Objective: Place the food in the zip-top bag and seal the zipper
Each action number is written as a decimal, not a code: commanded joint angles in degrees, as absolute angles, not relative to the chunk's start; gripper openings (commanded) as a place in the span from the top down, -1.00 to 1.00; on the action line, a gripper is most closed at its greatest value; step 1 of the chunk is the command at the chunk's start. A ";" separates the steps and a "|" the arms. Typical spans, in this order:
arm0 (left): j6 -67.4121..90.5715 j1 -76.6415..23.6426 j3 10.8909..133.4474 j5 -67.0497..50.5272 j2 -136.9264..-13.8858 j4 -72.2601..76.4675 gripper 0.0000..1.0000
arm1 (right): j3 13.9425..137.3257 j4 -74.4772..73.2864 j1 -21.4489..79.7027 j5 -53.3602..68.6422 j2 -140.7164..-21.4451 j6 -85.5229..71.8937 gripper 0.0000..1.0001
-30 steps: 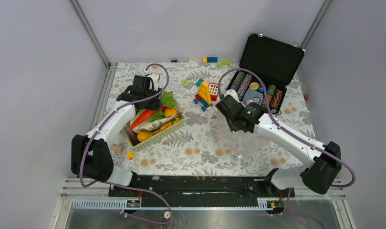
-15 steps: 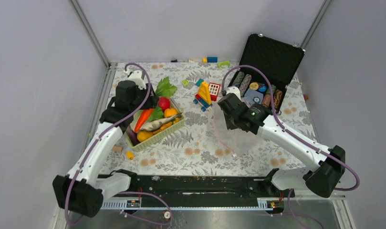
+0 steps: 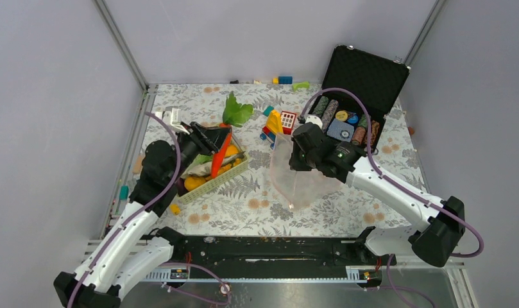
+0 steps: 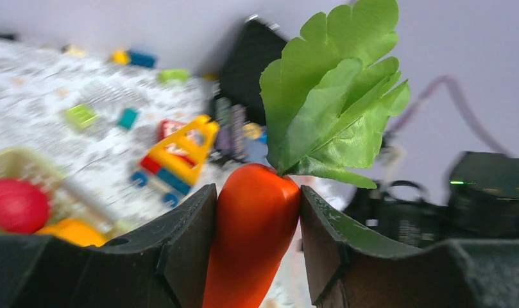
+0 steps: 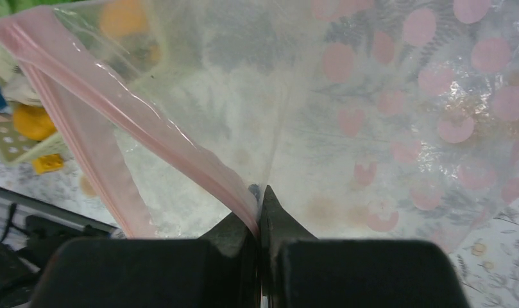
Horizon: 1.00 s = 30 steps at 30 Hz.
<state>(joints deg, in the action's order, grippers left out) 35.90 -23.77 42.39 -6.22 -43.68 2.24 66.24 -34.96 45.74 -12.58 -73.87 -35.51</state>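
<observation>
My left gripper [image 4: 256,244] is clamped on a smooth, tapered orange carrot [image 4: 250,212], its crinkly green top fanning out past the fingertips. That arm stretches forward over the slatted basket [image 3: 224,178]. The right gripper [image 5: 259,208], wrist raised, pinches the floppy clear bag [image 5: 346,96], whose pink zipper [image 5: 115,109] runs off from the jaws.

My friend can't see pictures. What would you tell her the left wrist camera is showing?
The left gripper squeezes an orange toy carrot with a big green leafy top between its black fingers. Behind it, blurry, are a yellow, red and blue block car on the flowery table and a red round toy in a pale basket at the left.
</observation>
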 commanded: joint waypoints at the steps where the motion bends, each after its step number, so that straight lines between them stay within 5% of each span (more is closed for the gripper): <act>1: 42.45 -28.67 43.22 -5.50 -42.24 17.66 1.00 | 66.02 -30.32 45.44 -9.74 -71.89 -41.30 0.99; 14: 43.68 -43.26 42.29 -10.20 -53.13 50.11 1.00 | 61.57 -22.39 45.44 -2.86 -67.91 -47.43 0.96; 30: 45.02 -47.26 42.06 -11.37 -67.29 71.44 1.00 | 60.03 -19.24 45.44 -0.18 -64.87 -48.52 0.95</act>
